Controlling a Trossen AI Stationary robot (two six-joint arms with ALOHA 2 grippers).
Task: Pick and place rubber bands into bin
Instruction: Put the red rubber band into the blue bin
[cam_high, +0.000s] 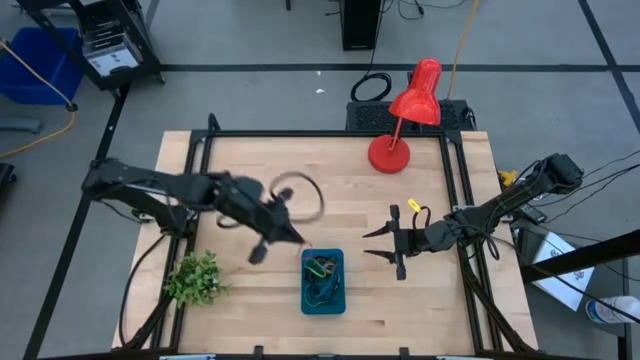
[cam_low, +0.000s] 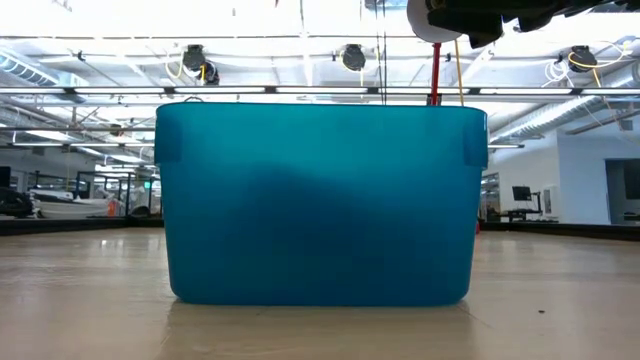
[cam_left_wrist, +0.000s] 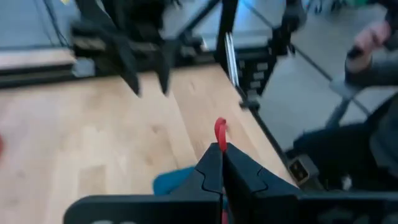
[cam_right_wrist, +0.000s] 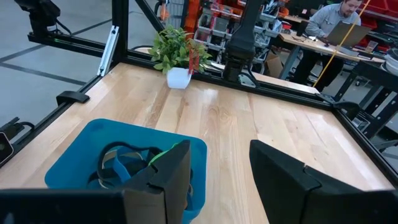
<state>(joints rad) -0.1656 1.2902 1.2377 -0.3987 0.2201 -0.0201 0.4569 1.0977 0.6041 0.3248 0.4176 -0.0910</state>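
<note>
Left pincer (cam_high: 297, 238) clenched on red rubber band (cam_left_wrist: 219, 132), near bin (cam_high: 337, 300) rim | right pincer (cam_high: 383, 243) released, beside bin

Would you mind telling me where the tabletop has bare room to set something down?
Bare wood lies between the red lamp and the left tool, and at the front right corner past the right tool. It is also bare around the bin, flanked by both tools, with the plant front left.

Bare table (cam_high: 250, 315) lies around the bin (cam_high: 323, 300); plant (cam_high: 194, 277) and lamp (cam_high: 400, 120) stand well apart.
</note>
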